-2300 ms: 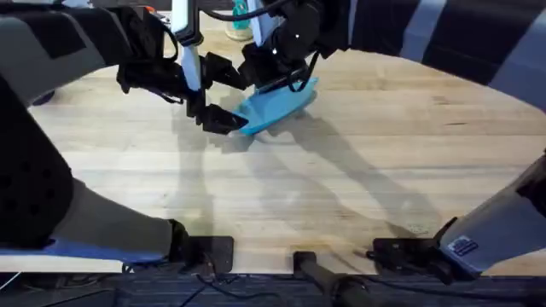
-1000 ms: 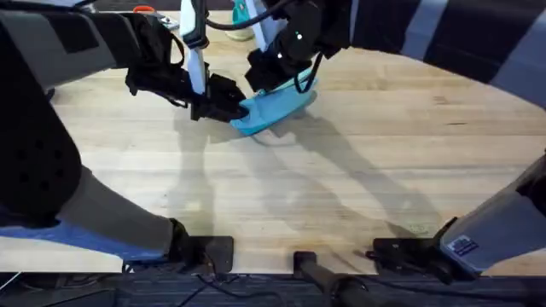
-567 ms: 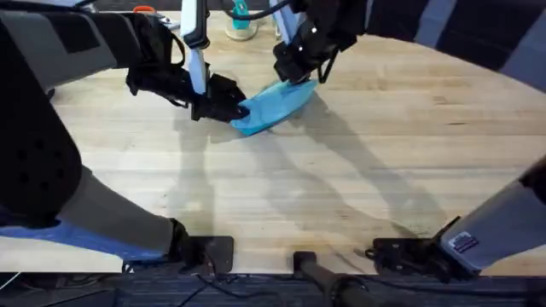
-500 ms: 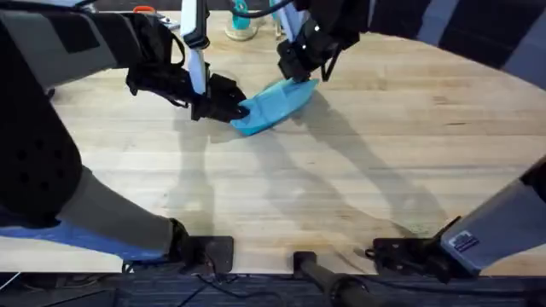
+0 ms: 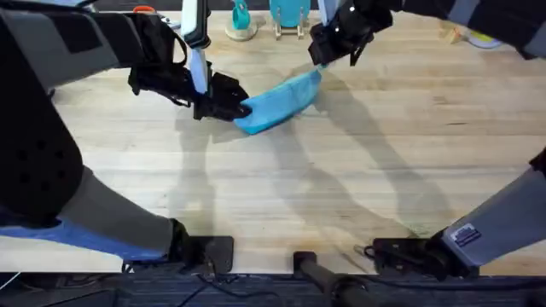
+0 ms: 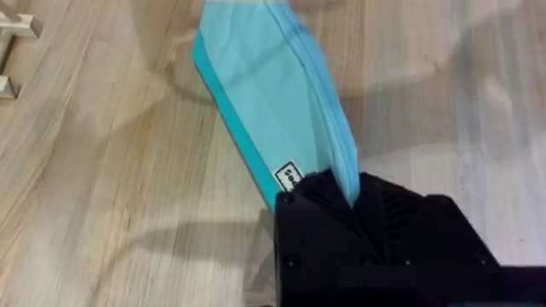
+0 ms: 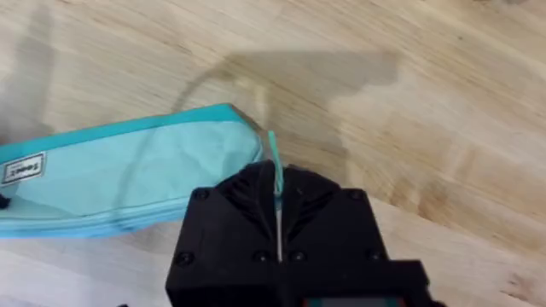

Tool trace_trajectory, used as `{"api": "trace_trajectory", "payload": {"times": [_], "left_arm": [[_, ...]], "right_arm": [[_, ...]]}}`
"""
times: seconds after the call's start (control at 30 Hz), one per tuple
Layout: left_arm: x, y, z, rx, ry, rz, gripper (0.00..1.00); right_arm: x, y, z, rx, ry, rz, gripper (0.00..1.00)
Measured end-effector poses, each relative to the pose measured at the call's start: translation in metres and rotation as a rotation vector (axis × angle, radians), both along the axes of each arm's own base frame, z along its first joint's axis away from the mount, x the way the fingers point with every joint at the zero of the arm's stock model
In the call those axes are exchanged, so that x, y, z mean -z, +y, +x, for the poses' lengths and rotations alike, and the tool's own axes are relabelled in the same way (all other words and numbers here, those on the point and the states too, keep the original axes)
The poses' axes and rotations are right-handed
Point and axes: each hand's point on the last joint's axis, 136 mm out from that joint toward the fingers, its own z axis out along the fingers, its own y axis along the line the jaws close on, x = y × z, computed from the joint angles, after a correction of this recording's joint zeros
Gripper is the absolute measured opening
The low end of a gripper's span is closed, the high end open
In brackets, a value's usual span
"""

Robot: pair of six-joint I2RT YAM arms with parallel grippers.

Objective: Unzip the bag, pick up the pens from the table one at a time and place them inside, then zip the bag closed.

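Note:
The light-blue bag (image 5: 277, 101) is held up slanted above the back middle of the table (image 5: 341, 196). My left gripper (image 5: 229, 104) is shut on its near-left end, and the left wrist view shows the bag (image 6: 273, 102) running away from my gripper (image 6: 350, 192). At the bag's far-right end, my right gripper (image 5: 324, 60) is shut on the thin teal zipper pull (image 7: 275, 166). The right wrist view shows the bag (image 7: 128, 179) stretching off to one side of that gripper (image 7: 277, 194). A small yellow shape (image 5: 478, 38) at the far right back may be a pen; I cannot tell.
A teal mug on a round stand and a teal item on a wooden stand (image 5: 290, 17) sit at the back edge behind the bag. A wooden piece (image 6: 13, 51) shows beside the bag in the left wrist view. Bare wood stretches across the front and right.
My right gripper has slid from the bag's middle to its far-right end, back and to the right. The left gripper closed in on the near-left end, then stayed still.

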Motion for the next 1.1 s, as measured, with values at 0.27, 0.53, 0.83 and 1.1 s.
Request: {"api": "trace_trajectory", "payload": {"times": [0.27, 0.53, 0.83, 1.1], "left_arm": [[-0.001, -0.001, -0.004, 0.0, 0.02, -0.007, 0.043], [-0.001, -0.001, -0.007, -0.001, 0.042, -0.009, 0.043], [0.0, 0.0, -0.009, -0.004, 0.051, -0.004, 0.043], [0.0, 0.001, -0.009, -0.004, 0.051, -0.002, 0.043]], "right_arm": [[0.022, -0.011, 0.011, 0.048, 0.05, 0.043, 0.033], [0.073, -0.047, 0.023, 0.239, 0.156, 0.057, 0.032], [0.096, -0.054, 0.026, 0.299, 0.22, 0.122, 0.032], [0.087, -0.058, 0.024, 0.306, 0.229, 0.119, 0.032]]}}
